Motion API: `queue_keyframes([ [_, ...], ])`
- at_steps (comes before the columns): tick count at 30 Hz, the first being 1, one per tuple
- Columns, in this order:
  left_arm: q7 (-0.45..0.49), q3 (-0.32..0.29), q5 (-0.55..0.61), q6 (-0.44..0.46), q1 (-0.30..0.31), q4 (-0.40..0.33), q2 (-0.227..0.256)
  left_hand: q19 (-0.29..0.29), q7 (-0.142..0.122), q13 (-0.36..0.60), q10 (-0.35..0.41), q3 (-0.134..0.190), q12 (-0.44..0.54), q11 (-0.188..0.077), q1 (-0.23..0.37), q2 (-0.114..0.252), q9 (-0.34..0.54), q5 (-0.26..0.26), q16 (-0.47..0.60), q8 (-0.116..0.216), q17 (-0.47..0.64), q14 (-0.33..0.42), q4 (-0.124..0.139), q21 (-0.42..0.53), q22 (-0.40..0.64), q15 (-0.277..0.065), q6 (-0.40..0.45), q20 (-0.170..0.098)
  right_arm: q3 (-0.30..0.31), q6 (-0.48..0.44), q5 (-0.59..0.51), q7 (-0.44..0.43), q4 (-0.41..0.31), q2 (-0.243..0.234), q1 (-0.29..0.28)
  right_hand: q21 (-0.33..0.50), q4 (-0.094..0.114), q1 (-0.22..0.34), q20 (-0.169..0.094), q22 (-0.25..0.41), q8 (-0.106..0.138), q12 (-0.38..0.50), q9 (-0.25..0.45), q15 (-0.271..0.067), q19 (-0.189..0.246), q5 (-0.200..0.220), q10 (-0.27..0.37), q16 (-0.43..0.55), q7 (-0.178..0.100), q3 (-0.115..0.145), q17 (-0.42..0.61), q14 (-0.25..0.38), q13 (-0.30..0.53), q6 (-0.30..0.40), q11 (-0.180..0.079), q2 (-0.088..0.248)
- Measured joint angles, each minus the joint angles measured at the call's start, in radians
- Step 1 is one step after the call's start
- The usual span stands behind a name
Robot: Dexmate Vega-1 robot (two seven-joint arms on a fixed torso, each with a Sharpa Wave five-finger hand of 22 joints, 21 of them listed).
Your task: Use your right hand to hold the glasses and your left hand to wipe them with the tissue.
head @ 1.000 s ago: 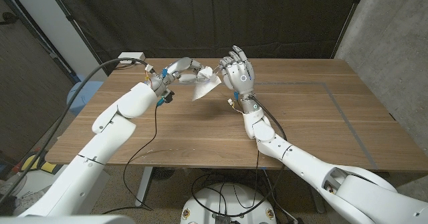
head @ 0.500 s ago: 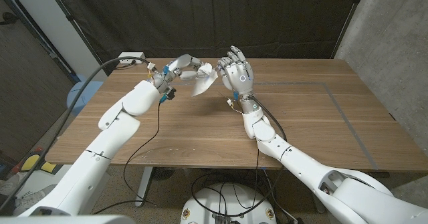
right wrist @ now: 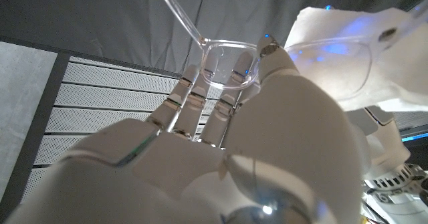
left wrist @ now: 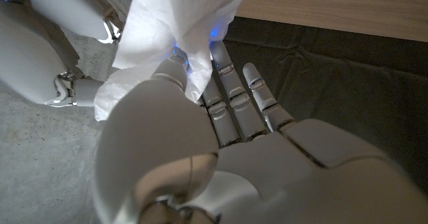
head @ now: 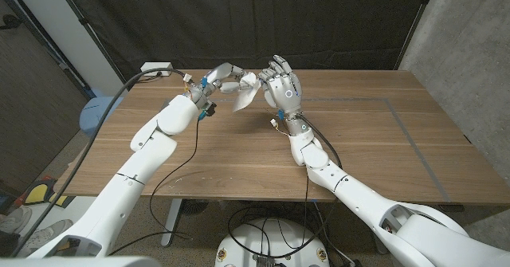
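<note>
Glasses with a clear frame are hard to make out in the head view, where the right hand [head: 284, 88] stands raised above the far middle of the wooden table [head: 382, 139], fingers pointing up and its back toward the camera; the frame itself is too faint there to place. Just beside it, the left hand [head: 224, 77] reaches in from the left and pinches a white tissue [head: 246, 94], whose loose corner hangs down between the two hands and whose upper part meets the fingers of the right hand. A grey box [head: 156, 68] with a cable sits at the far left edge of the table, and a dark curtain [head: 335, 20] hangs behind. From the left wrist, the left hand [left wrist: 200, 150] has the tissue [left wrist: 167, 30] gripped between its thumb and the neighbouring fingers, the sheet bunched and spilling past the thumb while the other fingers lie straight and close together. From the right wrist, the right hand [right wrist: 221, 150] holds the glasses [right wrist: 231, 63] between its thumb and fingertips, one clear lens rim sitting at the fingertips with a temple arm slanting away from it, and the tissue [right wrist: 354, 57] is behind the other lens right beside the thumb.
</note>
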Motion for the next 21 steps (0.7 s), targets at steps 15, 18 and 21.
queue_keyframes([
  [15,-0.030,-0.001,0.002,0.024,0.014,-0.029,0.008,0.000,0.002,0.003,0.005,-0.004,-0.008,-0.001,0.000,0.000,0.000,-0.001,-0.004,-0.012,0.009,0.000,0.004,0.011,0.000,0.000,0.002,0.000,-0.017,-0.011,0.021,0.000,0.009,-0.003,0.014,0.006,-0.002,0.005,0.000,0.000,-0.011,0.000,0.000,0.000,0.000,0.004,0.002,-0.001,-0.007,-0.004,0.005,0.000,0.000,0.032,-0.001,-0.005],
  [18,-0.053,-0.007,0.001,0.036,0.026,-0.050,0.021,0.000,0.002,0.003,0.005,-0.004,-0.008,-0.001,0.000,0.000,0.001,-0.003,-0.008,-0.012,0.009,0.000,0.004,0.011,0.000,0.000,0.002,0.000,-0.019,-0.030,0.034,0.000,0.019,-0.003,0.023,0.006,0.001,0.005,0.000,0.000,-0.013,0.000,0.000,0.000,0.000,0.004,0.005,-0.001,-0.007,-0.010,0.005,0.000,0.000,0.032,0.002,-0.005],
  [21,-0.075,-0.018,-0.002,0.056,0.038,-0.078,0.036,-0.002,0.003,0.003,0.005,-0.004,-0.008,-0.001,0.000,0.000,0.003,-0.008,-0.008,-0.013,0.009,0.000,0.004,0.015,-0.002,0.000,0.003,0.002,-0.021,-0.049,0.047,-0.001,0.031,-0.002,0.031,0.006,0.004,0.005,0.000,0.000,-0.013,0.000,0.000,0.000,0.000,0.004,0.005,-0.001,-0.007,-0.012,0.005,0.000,0.000,0.032,0.002,-0.005],
])
